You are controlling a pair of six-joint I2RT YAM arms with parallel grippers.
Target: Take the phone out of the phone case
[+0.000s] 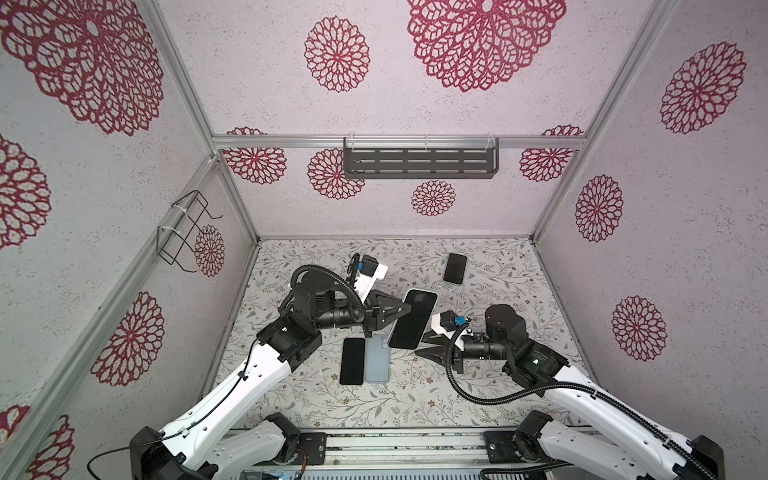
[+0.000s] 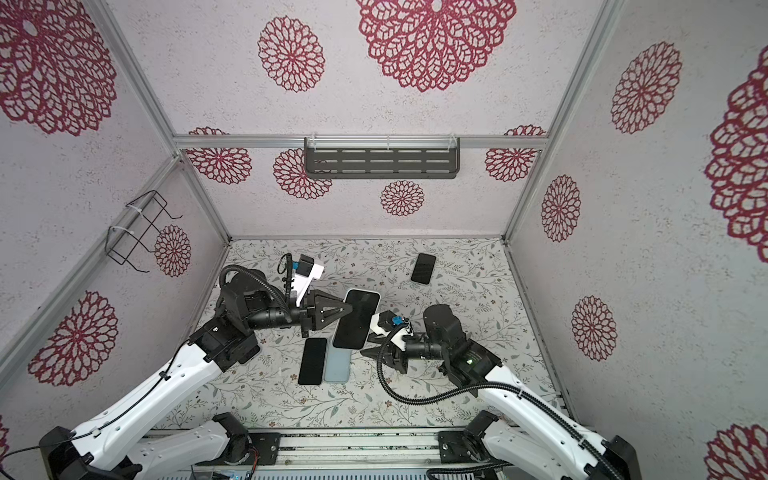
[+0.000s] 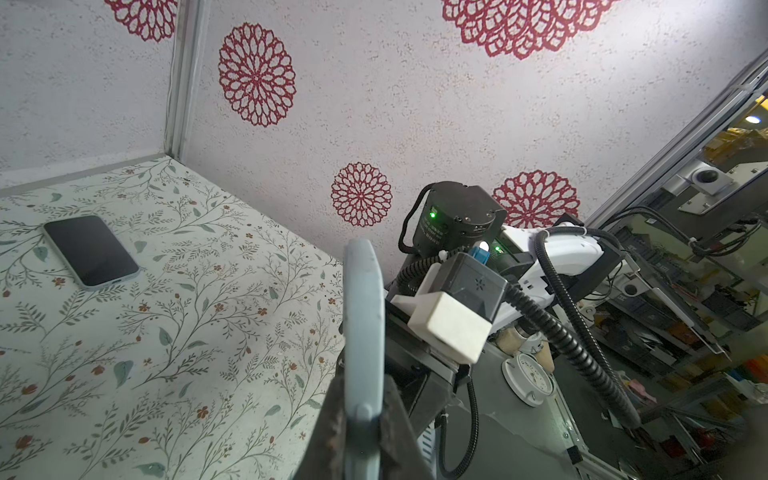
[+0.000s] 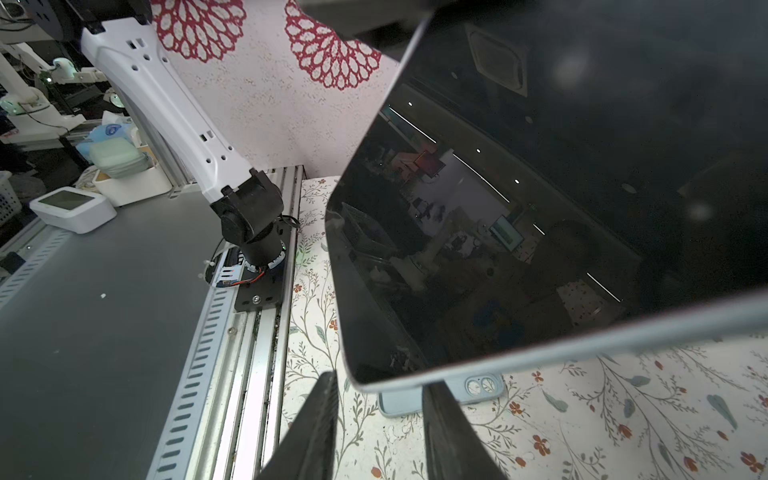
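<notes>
Holding phone (image 1: 413, 319) aloft in pale-blue case (image 3: 363, 311): left gripper (image 1: 406, 308) clamped on long edge, long axis crosswise to its jaws. Right gripper (image 4: 378, 384) jaws apart, gripping nothing; phone's lower corner just ahead of gap. Right arm nearer free end.

The left arm (image 1: 232, 390) is reaching forward with a bent elbow, and its wrist (image 1: 340, 318) is lying about level, pointing across toward the right arm (image 1: 615, 419). The left claw (image 1: 406, 309) is clamping the long edge of the cased phone (image 1: 413, 320) and is holding it in the air, tilted. In the left wrist view its fingers (image 3: 399, 436) are pressing on both faces. The right arm is bending low, and its wrist (image 1: 482, 347) is pointing back toward the left claw. The right claw (image 1: 420, 347) is waiting just beside the near corner of the cased phone, nearer to the robot than the left claw. Its jaws are standing apart. Whether a finger (image 4: 320, 424) is touching the corner, I cannot tell.
</notes>
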